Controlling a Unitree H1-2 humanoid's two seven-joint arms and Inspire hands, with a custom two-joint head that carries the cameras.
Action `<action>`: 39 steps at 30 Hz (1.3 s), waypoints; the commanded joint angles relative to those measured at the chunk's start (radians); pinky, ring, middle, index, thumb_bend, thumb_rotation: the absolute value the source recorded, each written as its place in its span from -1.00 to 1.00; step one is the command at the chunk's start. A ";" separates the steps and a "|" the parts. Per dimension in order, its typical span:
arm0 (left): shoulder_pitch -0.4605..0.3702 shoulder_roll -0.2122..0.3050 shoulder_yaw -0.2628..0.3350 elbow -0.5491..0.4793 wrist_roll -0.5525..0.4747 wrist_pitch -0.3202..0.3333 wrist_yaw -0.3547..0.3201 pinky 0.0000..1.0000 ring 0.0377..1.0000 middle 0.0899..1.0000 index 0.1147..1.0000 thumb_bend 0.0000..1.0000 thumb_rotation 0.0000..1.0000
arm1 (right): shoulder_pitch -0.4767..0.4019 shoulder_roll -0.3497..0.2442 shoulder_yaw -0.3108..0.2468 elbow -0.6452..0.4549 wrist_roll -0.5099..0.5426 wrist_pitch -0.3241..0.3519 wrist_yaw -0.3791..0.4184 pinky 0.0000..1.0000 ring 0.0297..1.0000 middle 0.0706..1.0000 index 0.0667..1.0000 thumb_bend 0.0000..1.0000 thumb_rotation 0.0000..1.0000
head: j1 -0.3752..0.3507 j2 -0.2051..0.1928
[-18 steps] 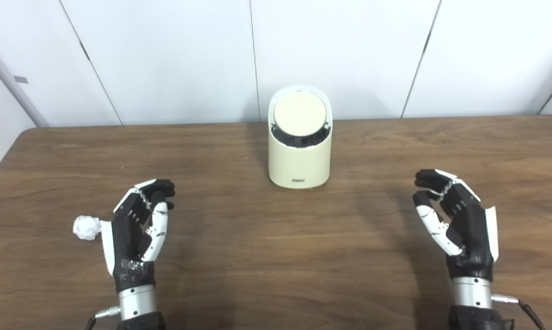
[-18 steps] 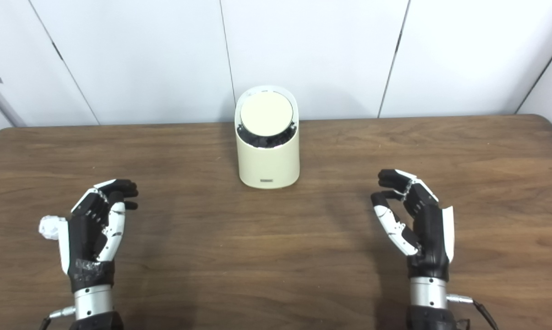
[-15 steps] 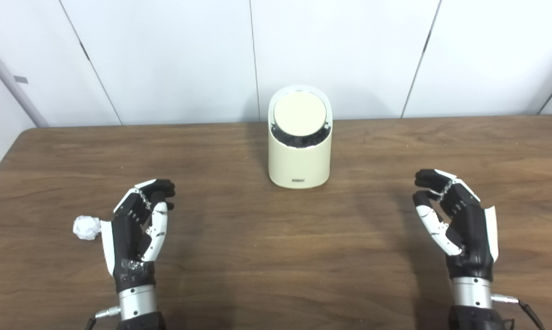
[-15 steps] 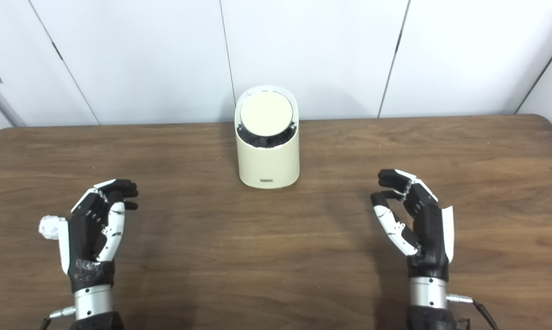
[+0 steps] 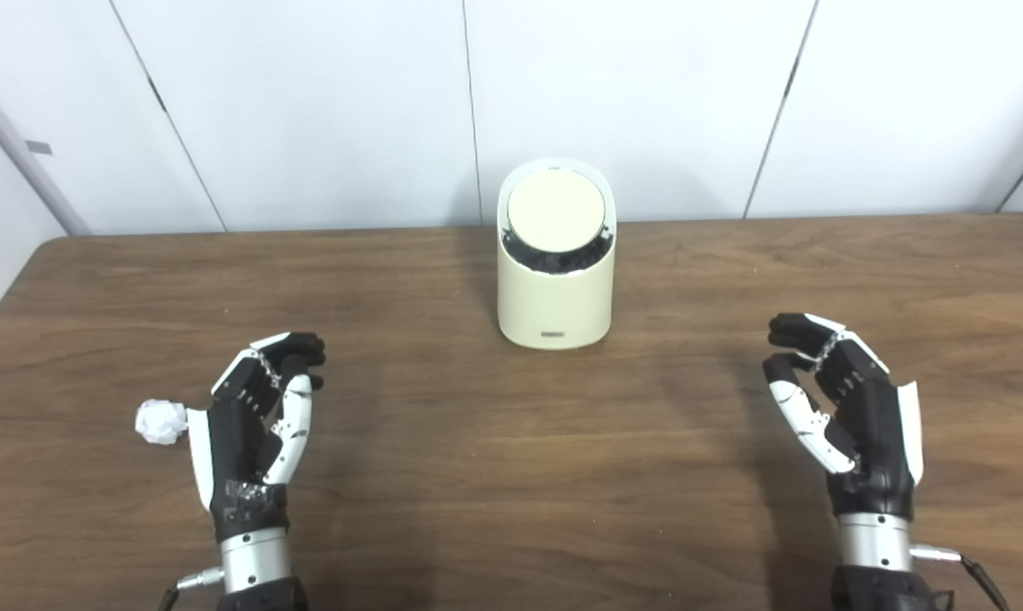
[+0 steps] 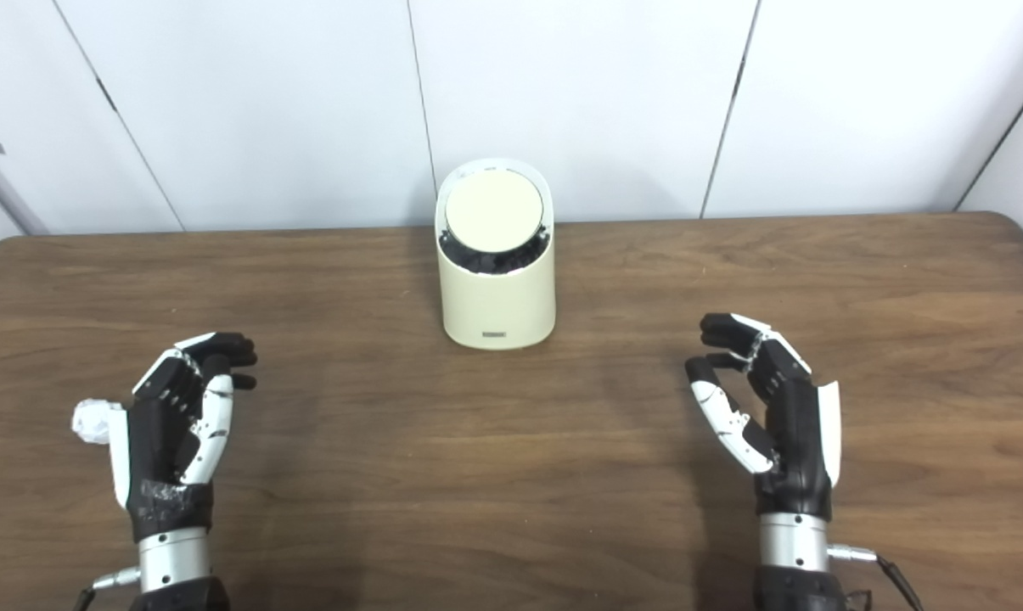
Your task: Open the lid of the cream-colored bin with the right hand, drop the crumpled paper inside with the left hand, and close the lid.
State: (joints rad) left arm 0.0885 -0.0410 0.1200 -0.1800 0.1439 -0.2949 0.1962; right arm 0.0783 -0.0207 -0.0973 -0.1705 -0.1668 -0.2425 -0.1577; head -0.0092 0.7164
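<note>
Nothing has moved since the earlier frames. Cream-colored bin (image 5: 554, 288): far centre of surface (image 5: 511, 475), round lid (image 5: 555, 214) tilted on top. Crumpled paper (image 5: 160, 421): on surface, just beside my left hand (image 5: 256, 424), outer side. Right hand (image 5: 851, 420): well apart from bin. Fingers (image 5: 295, 348) of both hands: curled loosely, apart, holding nothing.

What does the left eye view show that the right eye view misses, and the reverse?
Both eye views show the table's rounded far-left corner. Only the right eye view shows its rounded far-right corner. Both show the cream-colored bin with its lid closed, the crumpled paper on the table beside the left hand, and the right hand, both open and empty.
</note>
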 commanded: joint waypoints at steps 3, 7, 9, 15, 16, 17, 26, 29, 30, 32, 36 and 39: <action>-0.017 -0.001 -0.003 -0.018 0.014 -0.035 0.007 0.05 0.21 0.18 0.10 -0.54 -0.17 | -0.018 -0.003 0.000 -0.016 0.006 -0.037 -0.002 0.20 0.35 0.33 0.26 -0.39 -0.18 | -0.002 -0.002; -0.018 -0.002 -0.005 -0.018 0.025 -0.034 0.009 0.04 0.21 0.19 0.10 -0.53 -0.15 | -0.021 -0.011 0.001 -0.012 -0.020 -0.061 -0.008 0.22 0.37 0.35 0.28 -0.21 0.00 | -0.003 -0.004; -0.021 -0.003 -0.007 -0.016 0.018 -0.035 0.007 0.05 0.22 0.19 0.10 -0.53 -0.15 | -0.024 -0.013 0.001 -0.017 -0.034 -0.057 -0.010 0.24 0.40 0.36 0.31 -0.07 0.12 | 0.001 -0.004; -0.032 -0.004 -0.008 0.004 0.019 -0.046 0.011 0.04 0.21 0.19 0.10 -0.53 -0.18 | -0.039 -0.017 0.016 -0.072 -0.072 0.035 0.013 0.35 0.50 0.45 0.39 0.12 0.31 | -0.002 -0.018; -0.032 -0.006 -0.008 0.003 0.024 -0.043 0.013 0.04 0.21 0.19 0.10 -0.53 -0.18 | -0.046 -0.019 0.021 -0.090 -0.073 0.070 0.025 0.38 0.52 0.48 0.42 0.16 0.34 | -0.002 -0.016; -0.032 -0.007 -0.008 0.001 0.026 -0.040 0.014 0.04 0.21 0.19 0.09 -0.54 -0.17 | -0.054 -0.022 0.025 -0.106 -0.074 0.100 0.036 0.44 0.57 0.53 0.47 0.23 0.38 | -0.002 -0.016; -0.035 -0.009 -0.012 0.010 0.030 -0.046 0.016 0.04 0.21 0.18 0.09 -0.54 -0.10 | -0.206 -0.034 0.055 -0.192 -0.096 0.381 0.099 0.64 0.72 0.68 0.65 0.62 0.41 | 0.002 -0.024; -0.038 -0.008 -0.012 0.020 0.027 -0.051 0.016 0.05 0.21 0.18 0.09 -0.53 -0.11 | -0.258 -0.039 0.073 -0.189 -0.140 0.435 0.101 0.65 0.73 0.70 0.68 0.69 0.40 | -0.005 -0.034; -0.039 -0.009 -0.012 0.023 0.030 -0.054 0.017 0.04 0.21 0.18 0.09 -0.53 -0.11 | -0.273 -0.042 0.079 -0.185 -0.152 0.441 0.101 0.64 0.72 0.69 0.68 0.70 0.41 | -0.005 -0.037; -0.040 -0.009 -0.012 0.029 0.030 -0.061 0.019 0.04 0.21 0.19 0.09 -0.53 -0.12 | -0.299 -0.043 0.088 -0.176 -0.168 0.453 0.098 0.60 0.71 0.69 0.68 0.74 0.42 | -0.004 -0.038; -0.039 -0.010 -0.011 0.030 0.022 -0.063 0.017 0.05 0.21 0.19 0.09 -0.53 -0.12 | -0.353 -0.032 0.103 -0.153 -0.187 0.487 0.094 0.60 0.74 0.72 0.68 0.83 0.48 | -0.001 -0.040; -0.037 -0.007 -0.011 0.029 0.013 -0.064 0.012 0.06 0.22 0.19 0.09 -0.53 -0.14 | -0.387 -0.020 0.111 -0.145 -0.189 0.523 0.098 0.52 0.69 0.73 0.70 0.86 0.42 | -0.004 -0.037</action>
State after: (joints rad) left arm 0.0781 -0.0481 0.1124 -0.1413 0.1556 -0.3238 0.2031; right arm -0.2641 -0.0512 0.0075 -0.2962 -0.3460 0.2791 -0.0562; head -0.0123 0.6780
